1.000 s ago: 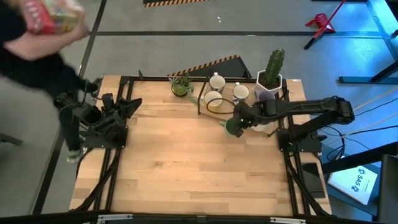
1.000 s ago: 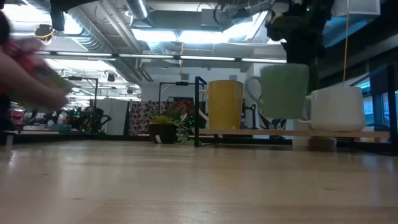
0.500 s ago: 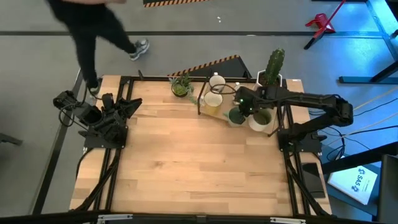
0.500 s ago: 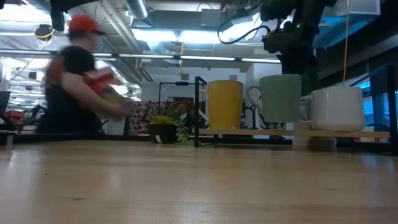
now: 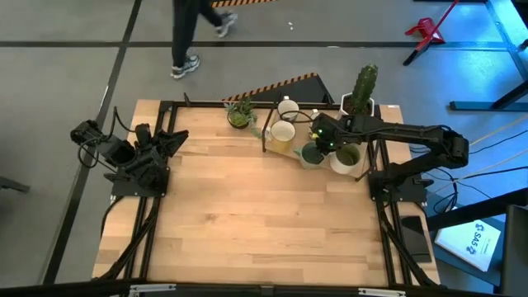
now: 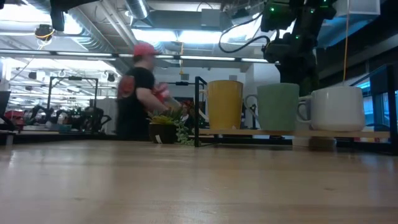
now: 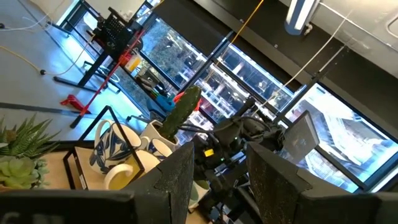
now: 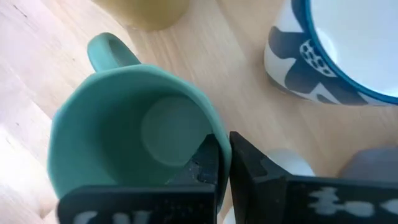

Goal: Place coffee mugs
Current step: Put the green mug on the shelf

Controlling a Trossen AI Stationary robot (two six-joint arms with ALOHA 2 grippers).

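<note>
A green mug (image 5: 312, 153) stands upright on a low wooden board (image 6: 292, 132), between a yellow mug (image 6: 224, 104) and a white mug (image 6: 336, 109). My right gripper (image 5: 323, 137) is above it, shut on its rim; the mug fills the right wrist view (image 8: 124, 130), its handle (image 8: 107, 51) turned away from the fingers. A blue-patterned white mug (image 8: 336, 50) stands close by. My left gripper (image 7: 221, 186) is open and empty, parked at the table's left edge (image 5: 136, 153). My right gripper pinches the green mug's rim (image 8: 219, 144) on the side opposite the handle, one finger (image 8: 208, 163) inside the mug and one (image 8: 252, 167) outside. The fingers come from above, pointing down. The mug is upright, its base on the wooden board.
A black wire rack post (image 6: 198, 112) stands left of the yellow mug. A cactus in a white pot (image 5: 360, 97) and a small green plant (image 5: 240, 114) stand at the far edge. Another white mug (image 5: 288, 107) is behind. A person (image 6: 140, 93) walks beyond the table.
My right gripper has carried the green mug toward the table's far edge and lowered it from clear of the board until its base rests between the yellow and white mugs. The mug has stayed upright. A person has walked past behind the table.
</note>
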